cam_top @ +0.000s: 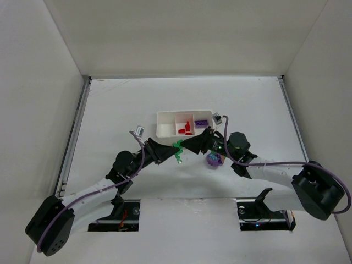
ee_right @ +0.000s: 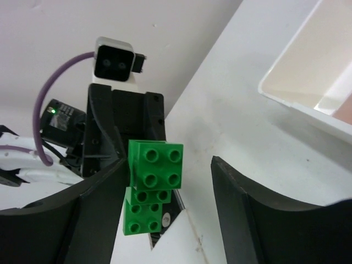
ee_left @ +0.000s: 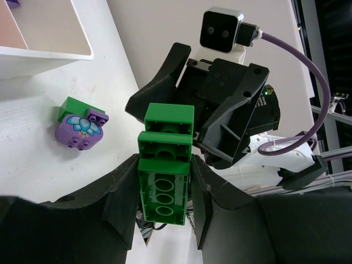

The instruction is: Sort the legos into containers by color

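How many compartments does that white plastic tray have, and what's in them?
3, side by side in the white plastic tray: the left compartment shows nothing, the middle compartment holds red plastic pieces, the right compartment holds a purple plastic brick.

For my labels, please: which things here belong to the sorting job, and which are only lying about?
Belong: green lego stack, held by left gripper; purple flower lego; red legos and purple legos in white tray.
Only about: table; purple cable; wrist camera.
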Available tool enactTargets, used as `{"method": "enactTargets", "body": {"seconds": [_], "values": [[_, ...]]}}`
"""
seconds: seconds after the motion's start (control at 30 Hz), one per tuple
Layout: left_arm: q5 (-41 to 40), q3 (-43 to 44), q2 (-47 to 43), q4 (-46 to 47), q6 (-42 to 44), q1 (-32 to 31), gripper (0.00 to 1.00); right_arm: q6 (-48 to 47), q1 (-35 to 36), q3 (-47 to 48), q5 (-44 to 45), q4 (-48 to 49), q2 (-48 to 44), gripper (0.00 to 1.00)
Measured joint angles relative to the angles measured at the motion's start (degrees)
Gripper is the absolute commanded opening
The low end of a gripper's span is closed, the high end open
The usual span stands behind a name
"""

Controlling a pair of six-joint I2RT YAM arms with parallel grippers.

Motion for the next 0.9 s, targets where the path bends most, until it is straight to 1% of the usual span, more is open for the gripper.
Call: {"method": "enactTargets", "body": {"seconds": [0.13, 0.27, 0.4, 0.5, 0.6, 0.73, 0.9], "values": [[0.1, 0.0, 0.3, 0.1, -0.1, -0.3, 0.13, 0.6, 0.0, 0.3, -0.2, 2.1, 1.0, 0.56], [0.0, -0.2, 0.3, 0.1, -0.1, -0.5, 0.13, 2.1, 0.0, 1.2, -1.4, 4.1, 3.6, 0.54], [-0.1, -0.2, 0.3, -0.3, -0.1, -0.4, 0.13, 3.7, 0.0, 1.4, -2.6, 5.9, 5.0, 0.42], [0.0, -0.2, 0.3, 0.1, -0.1, -0.4, 0.13, 4.5, -0.1, 1.4, -2.9, 6.7, 5.1, 0.36], [0.0, -0.2, 0.3, 0.3, -0.1, -0.4, 0.13, 4.9, -0.7, 1.4, -3.0, 6.8, 5.1, 0.34], [0.0, -0.3, 0.0, 0.4, -0.1, -0.3, 0.13, 5.4, -1.9, 1.4, -4.4, 6.6, 4.6, 0.33], [0.4, -2.4, -2.2, 0.4, -0.6, 0.9, 0.12, 5.3, -7.3, 1.4, -3.9, 6.5, 2.8, 0.33]]}}
